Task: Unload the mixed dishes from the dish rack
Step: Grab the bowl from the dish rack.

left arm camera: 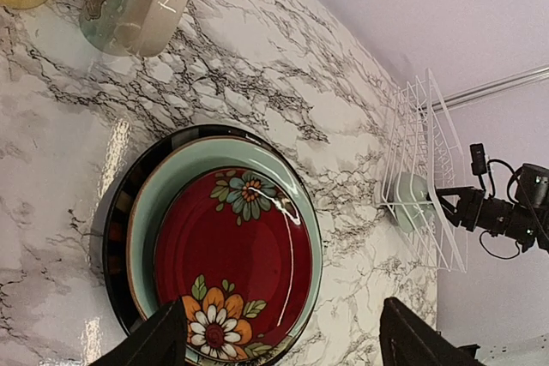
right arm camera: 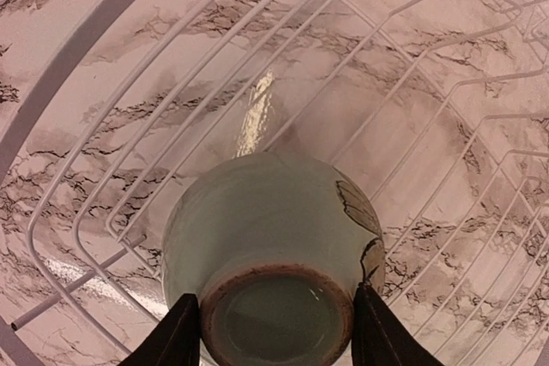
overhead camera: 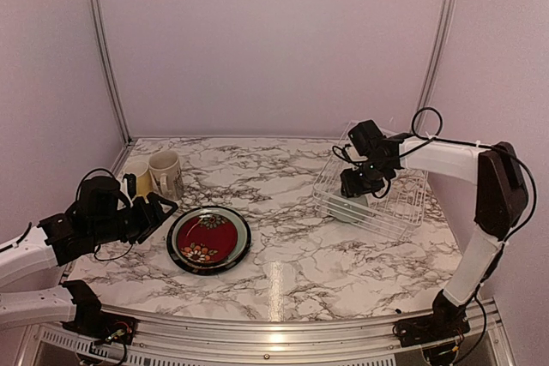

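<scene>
One dish is left: the pale-green bowl (right arm camera: 266,255) lies in the dish rack (overhead camera: 403,203), the right gripper (right arm camera: 274,332) straddling its foot, grip uncertain. Left of the rack, stacked plates (overhead camera: 208,237) and two mugs (overhead camera: 165,173) sit unloaded; the left gripper (left arm camera: 287,336) hangs wide, empty.

1 high view from behind, 2 close wrist views, all sharing dish rack (overhead camera: 403,203)

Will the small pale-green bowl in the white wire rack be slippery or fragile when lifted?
Probably slippery: the small pale-green glazed bowl looks glossy. Likely breakable: its bare foot ring suggests ceramic. Its rounded wall could let it roll.
</scene>
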`<action>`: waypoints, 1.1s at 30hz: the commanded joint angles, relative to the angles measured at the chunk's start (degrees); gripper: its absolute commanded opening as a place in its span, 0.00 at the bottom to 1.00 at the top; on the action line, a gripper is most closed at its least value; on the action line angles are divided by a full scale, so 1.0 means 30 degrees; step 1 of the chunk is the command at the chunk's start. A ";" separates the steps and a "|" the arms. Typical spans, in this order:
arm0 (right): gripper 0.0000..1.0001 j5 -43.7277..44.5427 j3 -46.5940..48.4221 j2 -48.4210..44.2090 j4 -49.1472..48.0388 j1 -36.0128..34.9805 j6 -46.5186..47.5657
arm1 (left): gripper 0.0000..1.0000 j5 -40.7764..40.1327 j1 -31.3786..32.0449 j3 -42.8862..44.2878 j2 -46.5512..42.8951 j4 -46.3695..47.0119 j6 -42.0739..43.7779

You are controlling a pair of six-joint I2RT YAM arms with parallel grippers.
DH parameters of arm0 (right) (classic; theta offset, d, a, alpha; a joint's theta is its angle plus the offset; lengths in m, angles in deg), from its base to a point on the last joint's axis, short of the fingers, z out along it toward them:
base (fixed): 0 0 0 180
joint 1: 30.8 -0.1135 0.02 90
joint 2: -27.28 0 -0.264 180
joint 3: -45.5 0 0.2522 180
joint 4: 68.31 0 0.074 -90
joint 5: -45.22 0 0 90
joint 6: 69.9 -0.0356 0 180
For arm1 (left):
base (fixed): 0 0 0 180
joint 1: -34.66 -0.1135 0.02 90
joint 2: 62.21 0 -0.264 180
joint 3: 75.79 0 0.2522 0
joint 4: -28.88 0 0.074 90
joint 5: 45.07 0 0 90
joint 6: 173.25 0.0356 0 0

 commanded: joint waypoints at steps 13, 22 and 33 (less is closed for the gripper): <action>0.22 0.1395 0.0109 -0.2087 -0.1040 -0.0058 -0.0760 | 0.80 0.0251 -0.0051 0.0424 0.0098 -0.0193 0.0124; 0.00 0.1415 -0.0565 -0.4114 -0.2726 0.0896 -0.1291 | 0.80 0.0617 -0.0021 0.0444 -0.0053 -0.0135 0.0066; 0.00 -0.1140 -0.1900 -0.7386 -0.5970 0.1092 -0.1342 | 0.83 0.2243 0.0006 0.0483 0.0492 0.1804 -0.0308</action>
